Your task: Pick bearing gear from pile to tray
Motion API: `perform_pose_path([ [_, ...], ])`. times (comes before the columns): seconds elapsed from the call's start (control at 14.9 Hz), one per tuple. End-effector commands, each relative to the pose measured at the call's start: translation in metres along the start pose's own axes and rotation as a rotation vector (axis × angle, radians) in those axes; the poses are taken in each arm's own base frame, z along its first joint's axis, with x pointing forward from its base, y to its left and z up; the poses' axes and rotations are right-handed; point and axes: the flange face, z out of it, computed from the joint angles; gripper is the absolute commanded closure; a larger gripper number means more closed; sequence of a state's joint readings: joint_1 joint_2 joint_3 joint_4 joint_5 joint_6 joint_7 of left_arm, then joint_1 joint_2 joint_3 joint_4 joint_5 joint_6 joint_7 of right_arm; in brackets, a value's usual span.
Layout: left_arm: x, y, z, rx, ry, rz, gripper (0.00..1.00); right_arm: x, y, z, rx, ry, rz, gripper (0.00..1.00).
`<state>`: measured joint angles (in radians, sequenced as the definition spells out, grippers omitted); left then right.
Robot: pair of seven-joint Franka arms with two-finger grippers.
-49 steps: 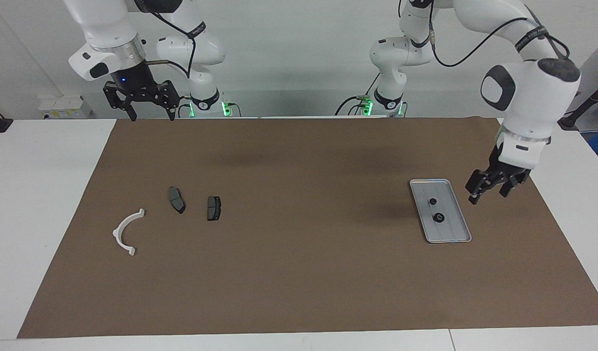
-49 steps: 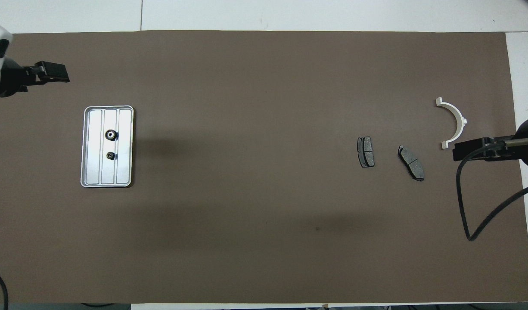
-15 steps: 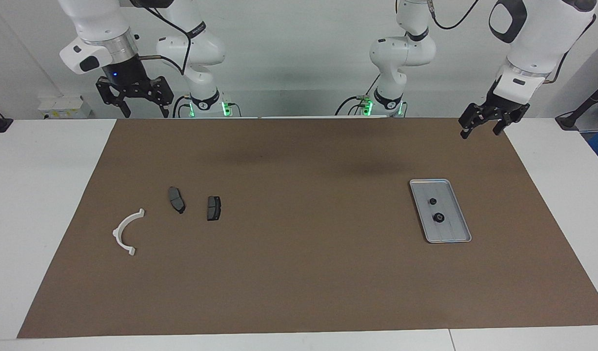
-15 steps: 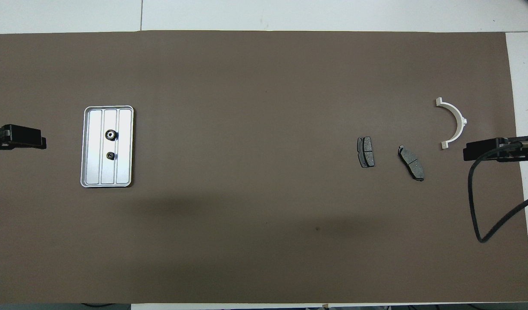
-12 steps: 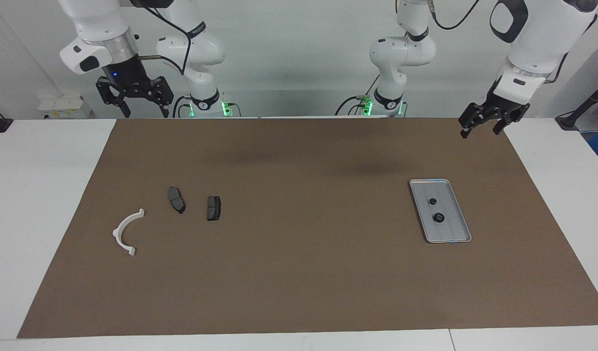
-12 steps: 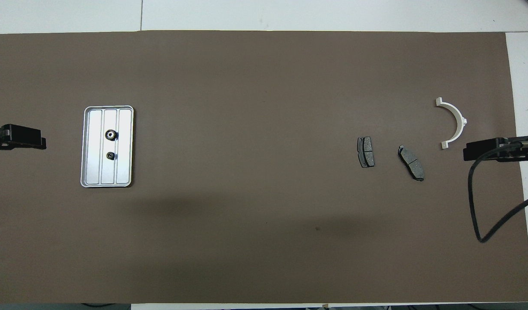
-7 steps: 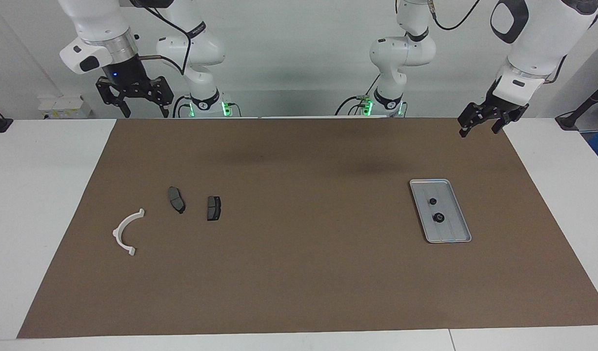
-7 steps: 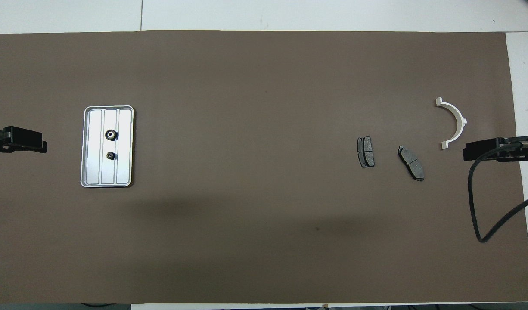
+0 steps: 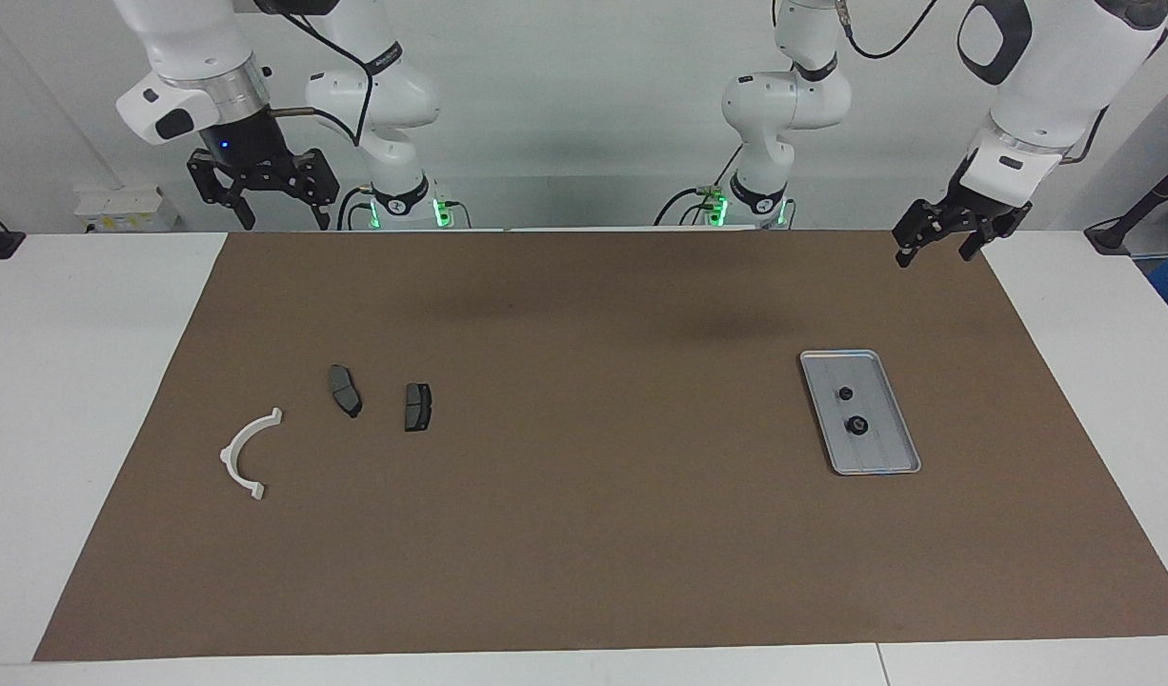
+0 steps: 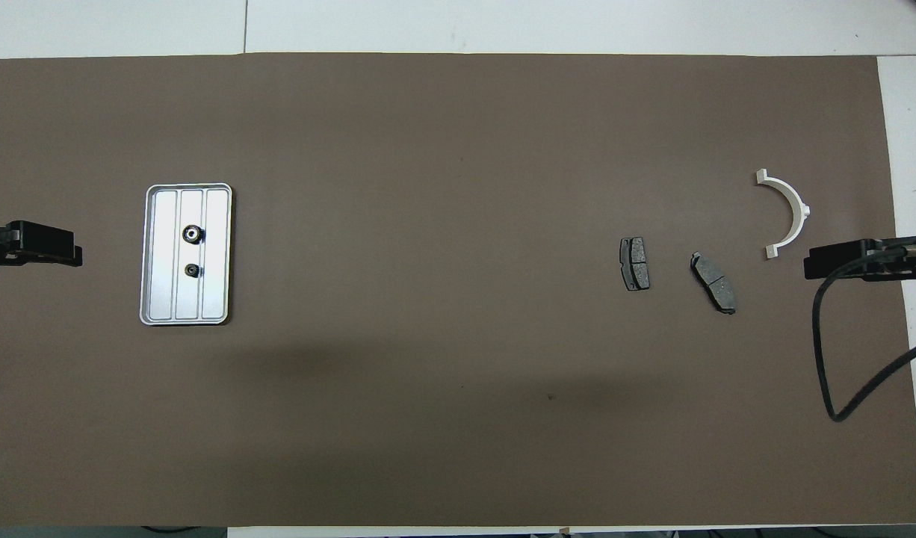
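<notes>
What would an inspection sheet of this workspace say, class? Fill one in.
Surface: brown mat on white table.
Job's things: tray holds two black round pieces; white bracket and two dark plates toward the right arm's end.
Clutter: nothing seen.
Grippers: left gripper and right gripper raised, open, empty.
Cables: black cable hangs by the right gripper.
Surroundings: white wall.
</notes>
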<state>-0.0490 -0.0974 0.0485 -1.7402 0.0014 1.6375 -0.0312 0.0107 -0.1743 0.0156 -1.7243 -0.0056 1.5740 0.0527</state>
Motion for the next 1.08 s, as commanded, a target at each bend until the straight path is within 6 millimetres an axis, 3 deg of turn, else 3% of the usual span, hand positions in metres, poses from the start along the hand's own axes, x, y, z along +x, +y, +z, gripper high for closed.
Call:
perform_pose_path([
  [0.0, 0.0006, 0.0064, -0.0078, -0.062, 0.000, 0.008, 0.00, -0.0038, 0.0026, -0.0039, 0.024, 0.003, -0.014, 0.00],
  [1.01, -0.0003, 0.0149, -0.0046, -0.031, -0.007, 0.032, 0.00, -0.0038, 0.0026, -0.0039, 0.024, 0.003, -0.014, 0.00],
])
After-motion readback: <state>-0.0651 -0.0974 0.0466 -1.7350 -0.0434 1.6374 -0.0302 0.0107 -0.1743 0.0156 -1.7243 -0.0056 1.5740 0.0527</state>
